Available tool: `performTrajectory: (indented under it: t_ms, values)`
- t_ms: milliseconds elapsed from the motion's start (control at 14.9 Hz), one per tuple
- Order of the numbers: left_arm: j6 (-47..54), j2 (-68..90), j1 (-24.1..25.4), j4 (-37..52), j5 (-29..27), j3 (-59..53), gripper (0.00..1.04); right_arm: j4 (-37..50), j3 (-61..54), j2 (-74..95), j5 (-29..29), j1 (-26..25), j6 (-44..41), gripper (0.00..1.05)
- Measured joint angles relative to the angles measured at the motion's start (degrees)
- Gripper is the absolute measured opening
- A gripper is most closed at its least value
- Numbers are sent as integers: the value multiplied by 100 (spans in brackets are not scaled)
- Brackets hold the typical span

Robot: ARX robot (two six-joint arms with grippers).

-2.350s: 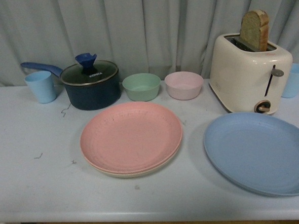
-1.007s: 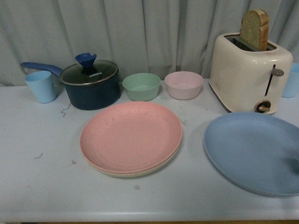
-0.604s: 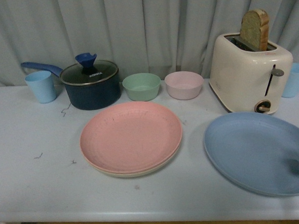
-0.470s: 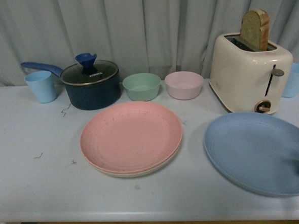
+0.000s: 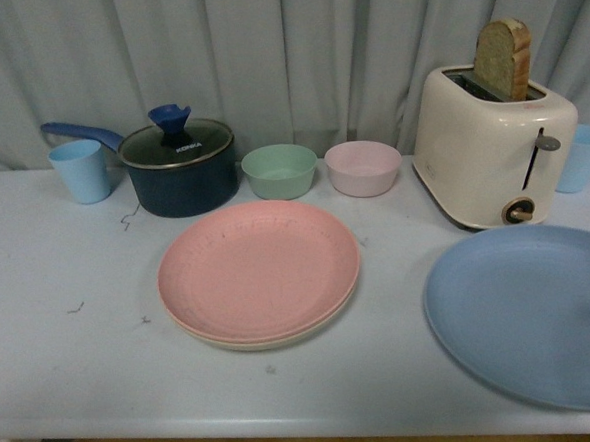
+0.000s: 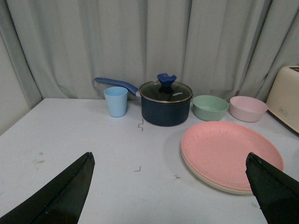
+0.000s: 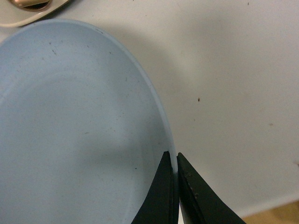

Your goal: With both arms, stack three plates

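Two plates stacked, blue plate (image 5: 531,312) pinched at its rim
Right pincer (image 7: 174,186) clamped on rim; unclear whether plate is clear of the table, beside toaster (image 5: 493,144); left pincer (image 6: 168,186) spread apart

Toaster (image 5: 493,149) (bread (image 5: 503,58) inside), pot (image 5: 179,168)

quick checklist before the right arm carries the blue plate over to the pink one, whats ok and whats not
1. Grip on plate: the right gripper has its fingers closed on the rim of the blue plate. Ok.
2. Plate clear of the table: whether it is fully clear is uncertain in the front view. Cannot tell.
3. Target ready: the pink plate already sits on the cream plate, nothing on top of it. Ok.
4. Toaster close beside the blue plate's far edge; the gap is unclear. Cannot tell.
5. Left gripper open and apart from the stack. Ok.
6. Path across the table between the two plates is bare. Ok.
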Motion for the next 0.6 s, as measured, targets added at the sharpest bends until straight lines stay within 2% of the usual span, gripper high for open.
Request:
performTrajectory:
  t_ms: [67, 201, 336, 604]
  values:
    - [0, 0, 0, 0, 2, 0, 98, -409, -555, -1222, -476, 11, -87, 3]
    - [0, 0, 0, 0, 2, 0, 98, -555, -529, -2033, -758, 356, 52, 3]
    - [0, 0, 0, 2, 2, 0, 98, -393, -391, -2127, -820, 673, 208, 3]
    - [0, 0, 0, 2, 2, 0, 98, -625, 579, -1425, -651, 1512, 732, 3]
